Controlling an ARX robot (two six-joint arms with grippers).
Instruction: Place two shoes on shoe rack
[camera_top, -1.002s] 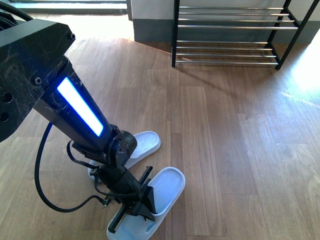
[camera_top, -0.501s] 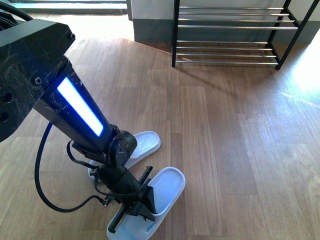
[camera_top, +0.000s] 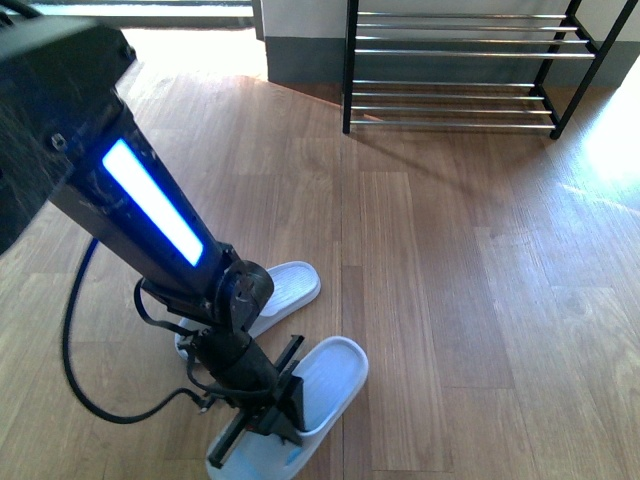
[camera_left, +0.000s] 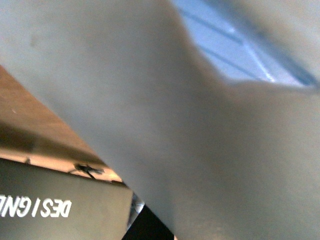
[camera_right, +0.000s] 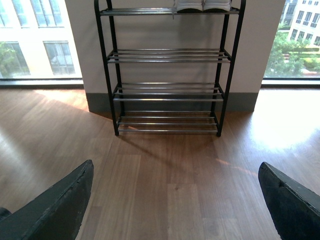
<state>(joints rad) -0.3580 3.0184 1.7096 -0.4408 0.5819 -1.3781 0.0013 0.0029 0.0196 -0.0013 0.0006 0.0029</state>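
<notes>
My left gripper is down on the near slide sandal, about at its strap. The left wrist camera shows almost nothing but pale rubber, so I am pressed right up against it. The jaws have closed on the strap. This sandal looks to be on the wooden floor, close in front of me. The far slide sandal lies just beyond it, partly behind my arm.

The shoe rack stands against the wall, well apart from both sandals. In the right wrist view its three lower tiers are bare, and only the top tier carries something: the white soles of a pair of shoes, cut off by the frame edge. My right gripper hangs spread wide and holds nothing.

By my reckoning the task is barely begun — neither sandal has reached the rack. I am at the first pickup. The lift, the carry across the floor and the setting down on the rods are all left, and then the same for the second sandal.
</notes>
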